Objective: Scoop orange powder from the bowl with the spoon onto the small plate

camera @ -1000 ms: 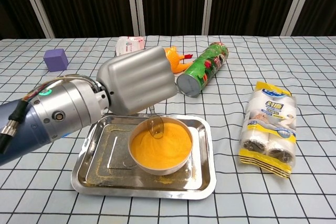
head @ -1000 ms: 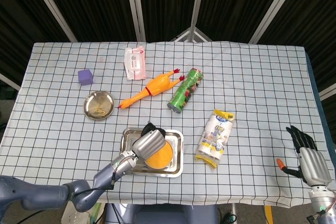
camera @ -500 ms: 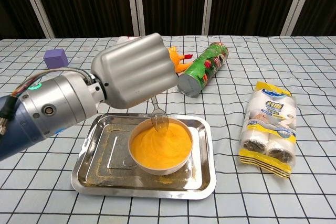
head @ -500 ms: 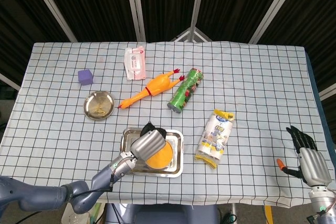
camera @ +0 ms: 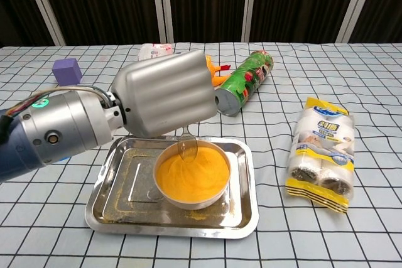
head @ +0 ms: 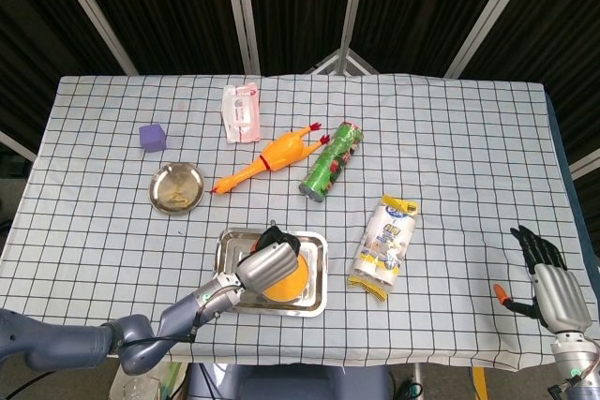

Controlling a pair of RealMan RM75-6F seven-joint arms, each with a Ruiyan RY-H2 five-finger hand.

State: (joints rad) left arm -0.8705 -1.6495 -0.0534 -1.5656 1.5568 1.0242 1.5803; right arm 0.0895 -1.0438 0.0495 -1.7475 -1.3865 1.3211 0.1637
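- I am holding the left hand [camera: 164, 100] over the near-left part of the table, its silver back facing the chest camera, and it is gripping a clear plastic spoon [camera: 187, 147] whose handle is disappearing under the hand.
- The spoon is hanging bowl-down, its tip just touching or sitting just above the orange powder [camera: 191, 174]; I cannot tell which from these views.
- The powder is filling a white bowl [camera: 191, 199], and the bowl is sitting in a steel tray [camera: 241, 211] at the near edge of the checked tablecloth [head: 469, 138]. A few orange grains are lying on the tray floor.
- The small plate [head: 176, 187], a round metal dish, is sitting well apart from the tray, further back and to the left, with a faint pale smear in it.
- The right hand [head: 548, 284] is hovering over the near-right corner of the table, fingers spread and holding nothing.
- A rubber chicken [head: 269, 157] is lying between the small plate and a green chip can [head: 331, 161], which is on its side.
- A purple cube [head: 153, 137] is sitting behind the small plate, and a pink-and-white packet [head: 241, 112] is lying further back.
- A pack of paper rolls [head: 385, 245] is lying just right of the tray.
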